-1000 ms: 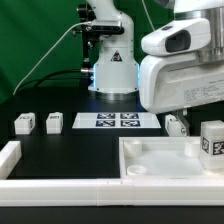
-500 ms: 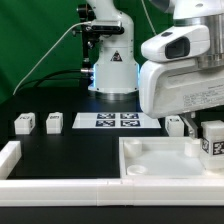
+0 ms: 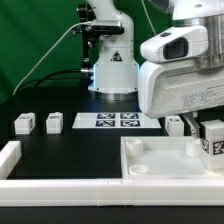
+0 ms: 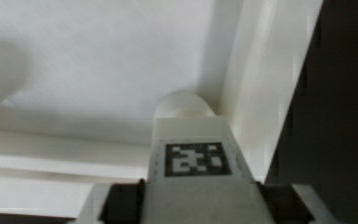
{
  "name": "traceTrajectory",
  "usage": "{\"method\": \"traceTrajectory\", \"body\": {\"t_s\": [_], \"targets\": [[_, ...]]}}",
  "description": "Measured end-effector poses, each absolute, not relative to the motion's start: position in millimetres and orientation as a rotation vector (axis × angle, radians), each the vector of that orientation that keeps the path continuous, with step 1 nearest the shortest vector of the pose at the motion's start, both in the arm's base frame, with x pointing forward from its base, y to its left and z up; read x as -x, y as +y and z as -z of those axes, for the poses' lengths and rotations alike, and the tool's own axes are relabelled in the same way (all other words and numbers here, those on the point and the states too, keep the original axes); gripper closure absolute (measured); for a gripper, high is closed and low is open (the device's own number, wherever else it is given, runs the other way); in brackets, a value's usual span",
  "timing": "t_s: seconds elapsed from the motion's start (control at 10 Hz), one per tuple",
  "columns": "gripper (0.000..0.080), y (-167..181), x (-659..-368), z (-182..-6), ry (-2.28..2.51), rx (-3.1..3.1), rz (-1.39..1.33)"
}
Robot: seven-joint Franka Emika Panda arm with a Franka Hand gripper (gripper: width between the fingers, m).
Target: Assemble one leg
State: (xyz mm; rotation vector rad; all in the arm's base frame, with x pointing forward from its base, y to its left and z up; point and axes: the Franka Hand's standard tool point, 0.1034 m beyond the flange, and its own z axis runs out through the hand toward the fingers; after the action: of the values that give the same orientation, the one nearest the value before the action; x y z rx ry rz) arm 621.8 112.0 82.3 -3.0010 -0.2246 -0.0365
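My tool [image 4: 195, 204] clamps the leg [image 3: 213, 141] over the tray [image 3: 160, 156], on the exterior view's right. If it goes down off-centre or tilted, I'd expect a jam or slipped grip.

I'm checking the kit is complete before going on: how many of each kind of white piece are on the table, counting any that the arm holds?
leg blocks: 4, one of them gripped in the tool
tray piece: 1
marker board: 1
Total: 6
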Motion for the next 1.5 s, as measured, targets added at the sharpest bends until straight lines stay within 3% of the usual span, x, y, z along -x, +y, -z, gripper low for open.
{"method": "traceTrajectory", "body": {"t_s": [0.8, 1.1, 1.3, 1.4, 1.5], "targets": [[0.0506, 118, -622, -80.9, 1.443, 2.610, -0.028], [0.0506, 121, -622, -80.6, 1.603, 2.515, -0.045], [0.0223, 122, -621, -80.5, 1.499, 2.577, -0.036], [0.0223, 123, -621, -80.3, 1.469, 2.595, -0.034], [0.0165, 123, -621, -79.6, 1.319, 2.675, -0.021]]}}
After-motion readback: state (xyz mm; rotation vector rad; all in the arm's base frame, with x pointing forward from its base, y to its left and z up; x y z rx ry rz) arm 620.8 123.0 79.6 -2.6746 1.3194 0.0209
